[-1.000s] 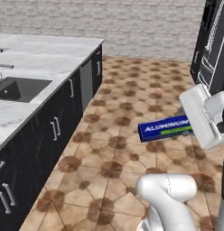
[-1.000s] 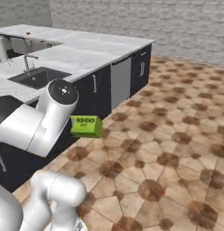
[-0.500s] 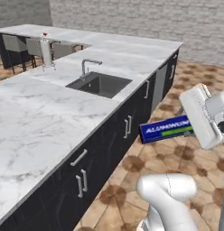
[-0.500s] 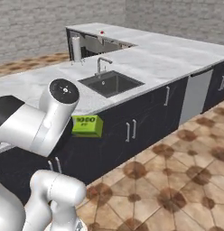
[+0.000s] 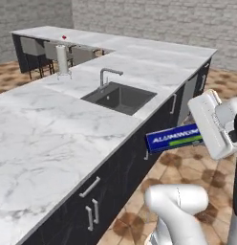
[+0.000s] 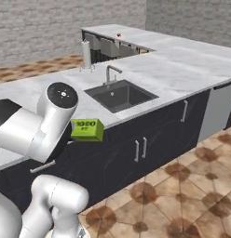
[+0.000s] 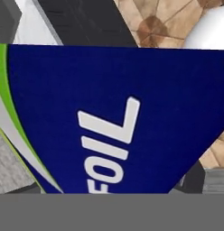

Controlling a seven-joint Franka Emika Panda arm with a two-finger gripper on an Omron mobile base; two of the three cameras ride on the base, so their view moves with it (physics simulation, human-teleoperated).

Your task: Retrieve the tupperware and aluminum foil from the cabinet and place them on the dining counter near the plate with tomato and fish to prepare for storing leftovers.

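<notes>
Gripper (image 5: pixel 199 139) clamped on foil (image 5: pixel 174 138) near its middle, box sticking out on both sides, level over floor; judged risk: slip or swing against cabinets while base drives.

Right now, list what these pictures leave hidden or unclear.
- Hand: its fingers, hidden behind the aluminum foil in the hand view.
- Foil's right end: covered by the white wrist in the left base view.
- Plate and fish on the dining counter: too small; only the tomato shows as a speck.

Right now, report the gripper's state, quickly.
Gripper: closed on the long slim blue aluminum foil box with white lettering, carried in the air beside the black kitchen cabinets.
</notes>
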